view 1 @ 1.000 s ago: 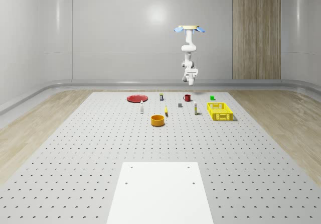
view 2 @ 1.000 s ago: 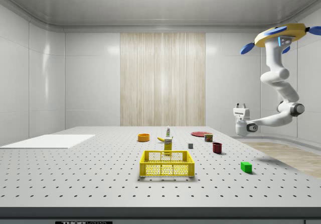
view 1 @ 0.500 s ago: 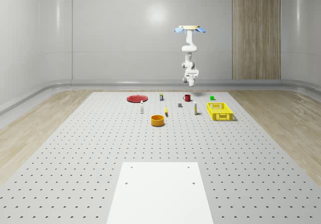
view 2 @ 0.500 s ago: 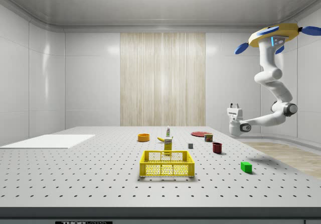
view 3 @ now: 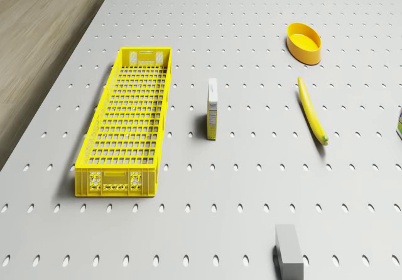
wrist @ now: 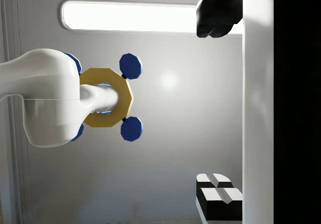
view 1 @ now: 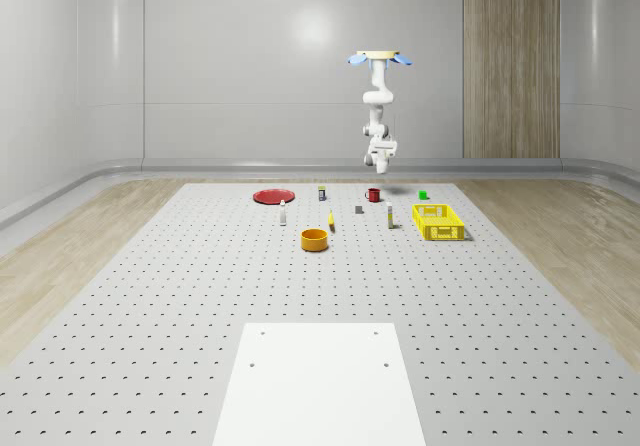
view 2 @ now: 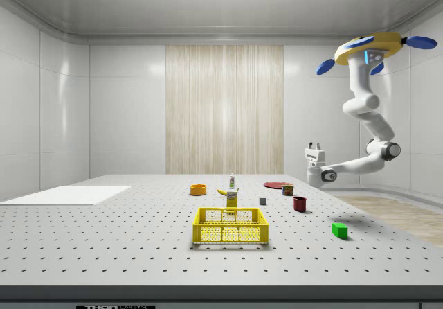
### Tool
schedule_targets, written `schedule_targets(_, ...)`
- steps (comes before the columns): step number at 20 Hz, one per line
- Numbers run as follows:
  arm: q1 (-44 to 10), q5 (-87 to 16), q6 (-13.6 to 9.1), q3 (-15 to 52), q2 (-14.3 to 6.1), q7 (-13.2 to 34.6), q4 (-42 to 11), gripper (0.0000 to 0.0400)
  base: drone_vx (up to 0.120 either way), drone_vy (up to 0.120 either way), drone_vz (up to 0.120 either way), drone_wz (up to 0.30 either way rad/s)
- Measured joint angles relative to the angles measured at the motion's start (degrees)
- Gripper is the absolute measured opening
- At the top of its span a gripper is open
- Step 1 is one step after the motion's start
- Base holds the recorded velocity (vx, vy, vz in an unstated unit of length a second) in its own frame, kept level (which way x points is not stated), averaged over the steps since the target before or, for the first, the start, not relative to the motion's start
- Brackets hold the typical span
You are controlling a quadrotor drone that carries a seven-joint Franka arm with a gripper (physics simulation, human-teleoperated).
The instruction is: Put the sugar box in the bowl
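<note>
The drone [view 1: 378,58] hovers high over the far end of the desk [view 1: 200,296], with the arm [view 2: 365,108] hanging below it and folding out to the side. The pincer [view 2: 314,144] points up at the ceiling, well clear of the desk. In the wrist view its two fingers [wrist: 216,20] stand wide apart with nothing between them.

The sugar box [view 3: 212,108] stands upright on its narrow edge on the desk, just beside the long yellow crate [view 3: 125,123] and not touching it. In the side view the pincer sits at the box's [view 2: 232,199] two o'clock, well apart and far higher. In the whole-scene view it hangs near the box's [view 1: 390,218] twelve o'clock.

The orange bowl [view 1: 315,239] waits at the box's eight o'clock in the whole-scene view, with the banana [view 1: 331,222] lying between them. A red mug [view 1: 373,194] stands almost under the arm.
</note>
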Motion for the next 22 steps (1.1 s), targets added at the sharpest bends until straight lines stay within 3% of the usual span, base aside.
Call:
schedule_targets(8,-1.65,-7.5,0.46,5.33,-0.4,1.0,-0.88,0.04,0.12,0.0,0.0,0.0)
schedule_targets(14,-5.43,-24.25,1.27,16.96,-1.48,3.52,-5.07,0.04,0.12,0.0,0.0,0.0)
schedule_targets(17,-9.03,-39.12,2.02,26.66,-2.91,6.39,-11.34,0.04,0.12,0.0,0.0,0.0)
schedule_targets(22,-19.02,-70.97,1.81,44.59,-6.84,15.97,-29.08,0.04,0.12,0.0,-0.112,0.0)
